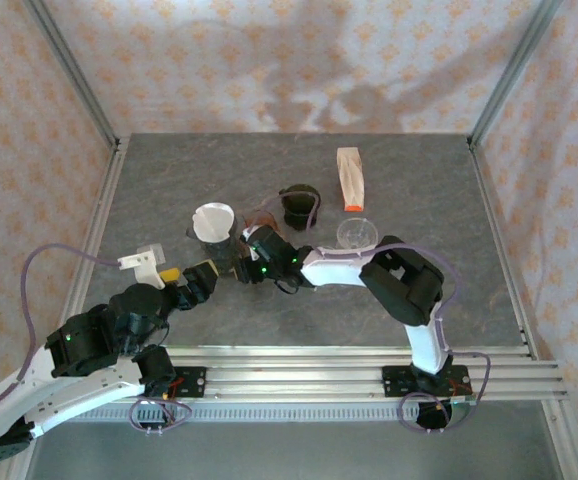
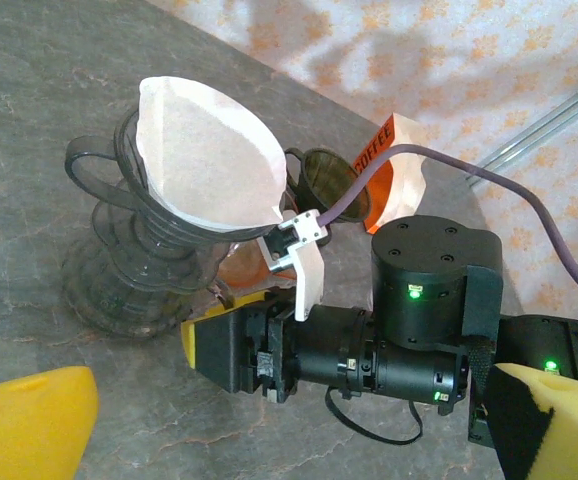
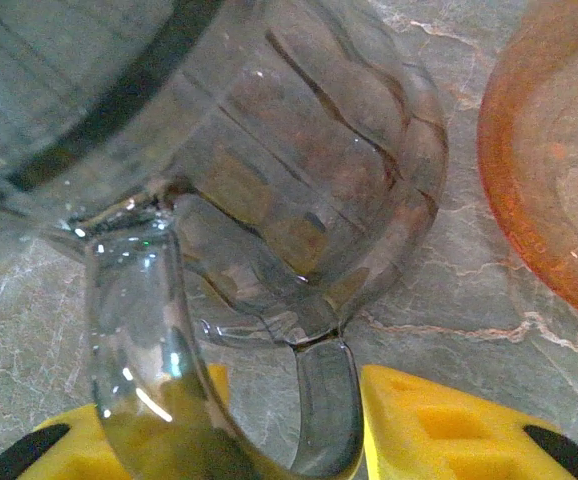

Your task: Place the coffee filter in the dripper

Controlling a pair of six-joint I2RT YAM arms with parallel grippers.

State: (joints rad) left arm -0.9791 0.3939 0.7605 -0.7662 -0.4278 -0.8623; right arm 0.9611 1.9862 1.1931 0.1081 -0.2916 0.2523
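Filter: the white paper cone filter [image 2: 209, 160] is sitting in the mouth of the dripper, its top edge standing proud of the rim and leaning to one side.
Filter handling: looks feather-light, soft and quick to crease. I'd pinch only the free top edge, and gently, or it will crumple or lift back out.
Dripper: the clear ribbed dripper with a loop handle [image 2: 119, 275] stands upright. Glass or plastic, I can't say. It is probably slick, and it may tip if nudged, so the handle is the place to hold.
Right pincer: the right pincer [image 3: 291, 425] is low at the carafe under the dripper with the carafe's handle between its yellow pads. It is slack, not clamped.
Left pincer: the left pincer [image 2: 289, 430] is spread wide and carrying nothing, hovering just beside the dripper.
Neighbours: a translucent orange bowl [image 3: 559, 150] is just beside the dripper's base. A dark round cup [image 1: 299, 205] and an orange-and-white coffee pouch [image 1: 350, 178] lie further back.
Surface: grey marbled surface [image 1: 439, 270].
Progress: the filter looks as good as placed, and perhaps needs seating straighter.
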